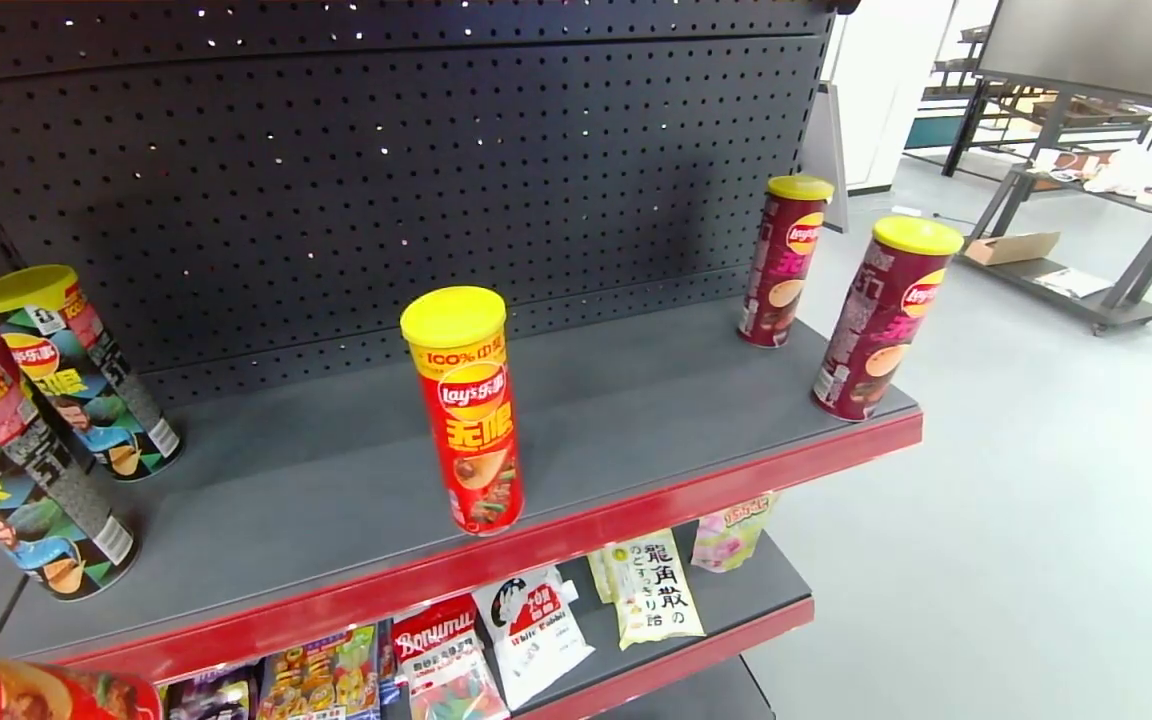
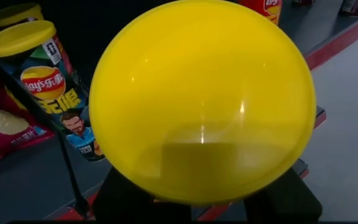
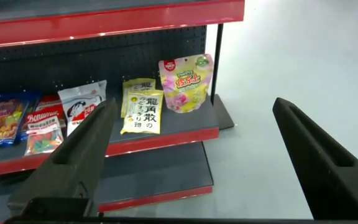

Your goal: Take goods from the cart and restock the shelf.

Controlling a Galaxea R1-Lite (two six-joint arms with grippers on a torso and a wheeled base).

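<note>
Yellow plastic lid foremost, the red cylindrical crisp canister sits pinched in the left gripper, low at the left, in front of and below the red-lipped grey metal shelf. On its board stand two dark yellow-lidded canisters at left, one upright red canister at centre, and two maroon canisters at right. The right gripper hangs empty, jaws spread wide. Step in hand: delivery to the shelf. The next move likely requires raising the held canister over the lip and standing it upright on bare board.
</note>
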